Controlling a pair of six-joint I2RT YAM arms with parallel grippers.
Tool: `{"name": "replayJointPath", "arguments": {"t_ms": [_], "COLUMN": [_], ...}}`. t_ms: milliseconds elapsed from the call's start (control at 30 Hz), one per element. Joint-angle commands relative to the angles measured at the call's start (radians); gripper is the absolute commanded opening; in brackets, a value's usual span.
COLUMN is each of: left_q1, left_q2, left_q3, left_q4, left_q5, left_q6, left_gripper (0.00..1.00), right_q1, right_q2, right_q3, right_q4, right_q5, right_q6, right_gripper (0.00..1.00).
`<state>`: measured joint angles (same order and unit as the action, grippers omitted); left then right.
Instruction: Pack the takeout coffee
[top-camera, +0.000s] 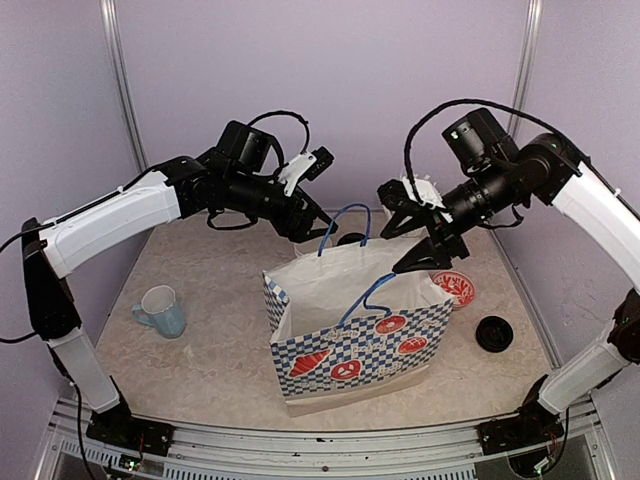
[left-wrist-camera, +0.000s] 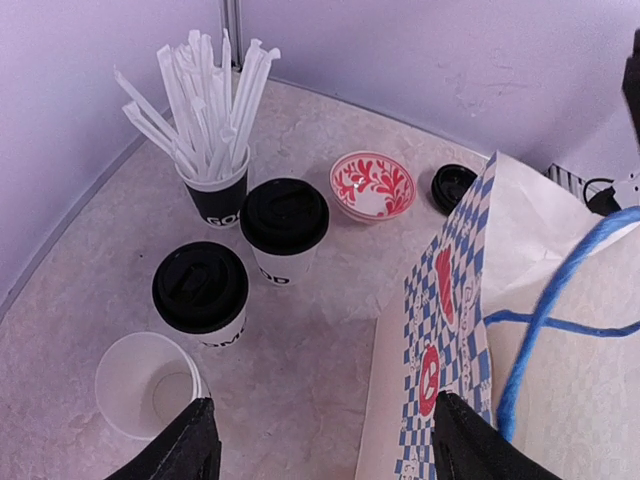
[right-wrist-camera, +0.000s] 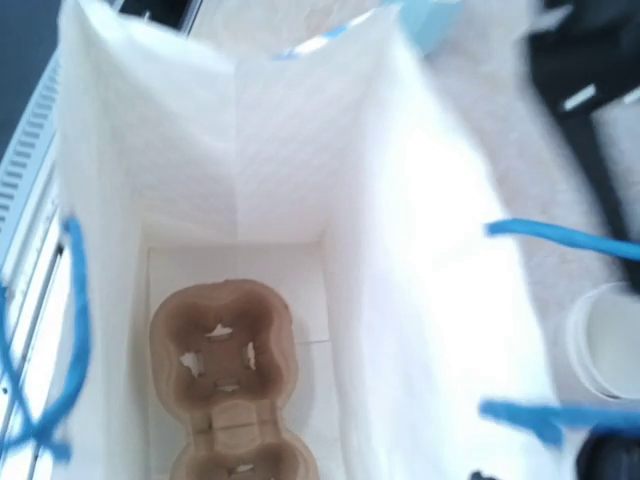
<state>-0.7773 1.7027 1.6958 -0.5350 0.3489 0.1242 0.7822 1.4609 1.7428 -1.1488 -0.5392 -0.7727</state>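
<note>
In the left wrist view two white "MOOD" cups with black lids (left-wrist-camera: 285, 218) (left-wrist-camera: 200, 288) stand on the table, with a lidless white cup (left-wrist-camera: 150, 385) nearer. My left gripper (left-wrist-camera: 325, 445) is open and empty above the table, between the lidless cup and the blue-checked paper bag (left-wrist-camera: 450, 300). In the top view it (top-camera: 308, 228) hovers behind the bag (top-camera: 350, 340). My right gripper (top-camera: 412, 238) looks open over the bag's right rim. The right wrist view looks into the bag at a brown cardboard cup carrier (right-wrist-camera: 225, 350); its fingers are out of frame.
A black-banded cup of white straws (left-wrist-camera: 215, 190), a red patterned bowl (left-wrist-camera: 372, 185) and a loose black lid (left-wrist-camera: 452, 185) lie behind the cups. A light-blue mug (top-camera: 160, 310) stands at the left. The loose black lid (top-camera: 494, 333) lies right of the bag.
</note>
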Motion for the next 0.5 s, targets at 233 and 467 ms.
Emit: {"name": "replayJointPath", "arguments": {"t_ms": [233, 467], "left_q1": [-0.02, -0.025], "left_q2": [0.002, -0.096], "left_q3": [0.065, 0.02], "left_q4": [-0.189, -0.181], "left_q5": [-0.059, -0.143], "left_q6": [0.07, 0.032], "left_gripper": [0.71, 0.71], "right_q1": [-0.237, -0.338], "right_q2": [-0.162, -0.139], "right_q3": [-0.059, -0.111], "right_q4": [0.038, 0.11], "right_q5": [-0.12, -0.138], "right_q6": [0.023, 0.089], "right_gripper": [0.62, 0.6]}}
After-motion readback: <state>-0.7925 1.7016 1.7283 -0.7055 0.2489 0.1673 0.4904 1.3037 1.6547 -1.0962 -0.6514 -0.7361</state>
